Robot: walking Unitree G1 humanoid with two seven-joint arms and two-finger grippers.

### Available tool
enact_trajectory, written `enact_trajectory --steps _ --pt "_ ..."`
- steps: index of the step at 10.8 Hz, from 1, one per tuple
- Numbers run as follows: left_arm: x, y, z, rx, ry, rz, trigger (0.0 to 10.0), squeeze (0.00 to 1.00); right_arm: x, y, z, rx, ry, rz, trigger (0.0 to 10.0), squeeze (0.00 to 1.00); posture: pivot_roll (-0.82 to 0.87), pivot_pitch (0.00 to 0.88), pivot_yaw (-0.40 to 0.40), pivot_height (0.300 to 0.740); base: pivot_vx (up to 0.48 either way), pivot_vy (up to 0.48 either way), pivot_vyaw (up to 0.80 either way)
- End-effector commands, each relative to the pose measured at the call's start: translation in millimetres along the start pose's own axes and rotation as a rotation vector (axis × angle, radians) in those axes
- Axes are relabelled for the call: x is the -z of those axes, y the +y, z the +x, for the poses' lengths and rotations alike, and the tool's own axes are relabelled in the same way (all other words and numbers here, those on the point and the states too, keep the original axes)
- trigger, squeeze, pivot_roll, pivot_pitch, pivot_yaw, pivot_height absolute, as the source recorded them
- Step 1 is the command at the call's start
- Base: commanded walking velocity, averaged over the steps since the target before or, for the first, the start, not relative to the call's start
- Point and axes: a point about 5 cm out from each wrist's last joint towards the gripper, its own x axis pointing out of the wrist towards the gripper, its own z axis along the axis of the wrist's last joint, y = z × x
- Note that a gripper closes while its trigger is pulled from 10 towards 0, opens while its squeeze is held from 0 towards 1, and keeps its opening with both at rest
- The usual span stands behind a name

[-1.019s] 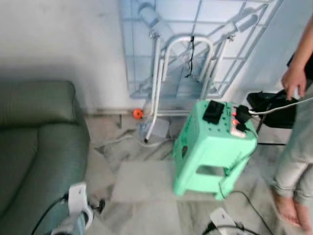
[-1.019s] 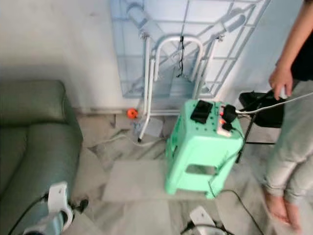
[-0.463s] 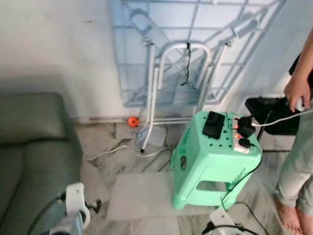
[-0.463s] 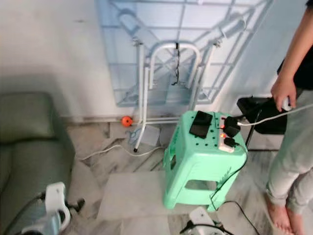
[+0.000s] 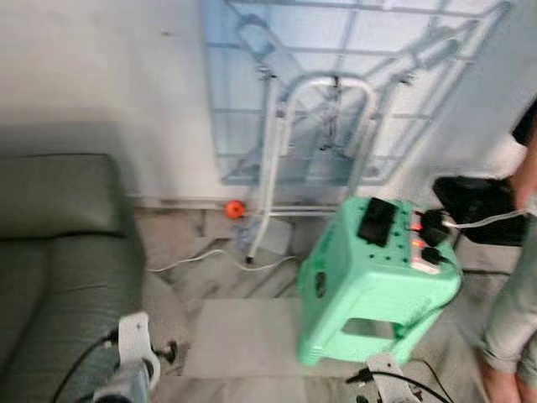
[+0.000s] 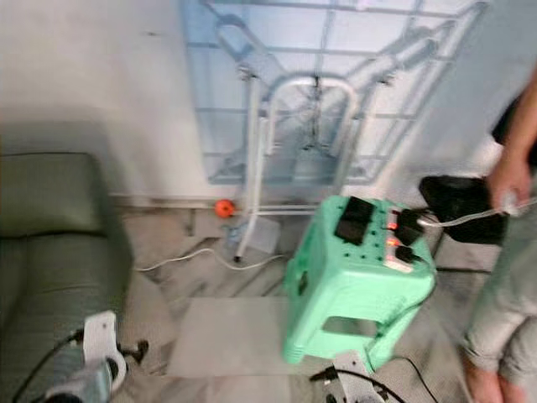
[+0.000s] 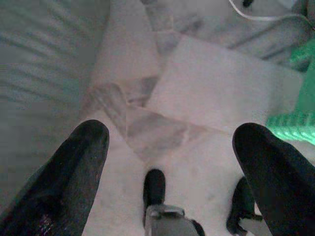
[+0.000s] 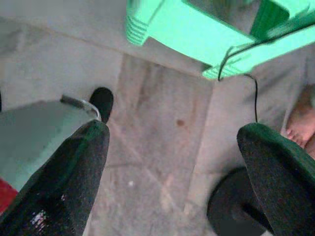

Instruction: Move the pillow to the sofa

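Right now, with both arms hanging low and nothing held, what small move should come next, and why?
Probably turn to search for the pillow. The head views take in the green sofa, a mint stool, a metal frame against the wall and a person. Both grippers, left and right, hang open over bare floor, so there is nothing to grasp here.

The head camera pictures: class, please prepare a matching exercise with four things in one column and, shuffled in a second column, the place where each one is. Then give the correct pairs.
Things:
1. sofa
2. green stool
3. orange ball
4. person

Places:
A. on the floor at the foot of the wall
B. at the scene's right edge
C. along the robot's left
D. on the floor right of centre, carrying a power strip

Pairs: 1-C, 2-D, 3-A, 4-B
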Motion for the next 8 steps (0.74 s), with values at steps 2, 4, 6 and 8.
enact_trajectory --steps 2,4,6,8 --pt "-26 -7.1 1.6 0.028 -0.058 -0.021 10.0 0.00 -14 -9.5 0.9 0.039 -0.031 0.053 10.0 0.00 -0.09 0.060 -0.056 0.740 0.000 0.000 0.00" --pt "-27 -9.3 1.5 0.058 -0.072 -0.007 10.0 0.00 -32 -15.2 1.5 0.049 -0.084 0.140 10.0 0.00 -0.09 0.057 -0.054 0.740 0.000 0.000 0.00" --pt "9 -9.4 -1.3 0.115 -0.019 0.011 10.0 0.00 -54 -3.4 3.3 0.016 -0.124 0.128 10.0 0.00 -0.09 0.049 -0.049 0.740 0.000 0.000 0.00" --pt "13 -1.9 -2.2 0.092 -0.017 -0.053 10.0 0.00 -58 6.0 4.0 -0.017 -0.127 0.132 10.0 0.00 -0.09 0.050 -0.053 0.740 0.000 0.000 0.00"
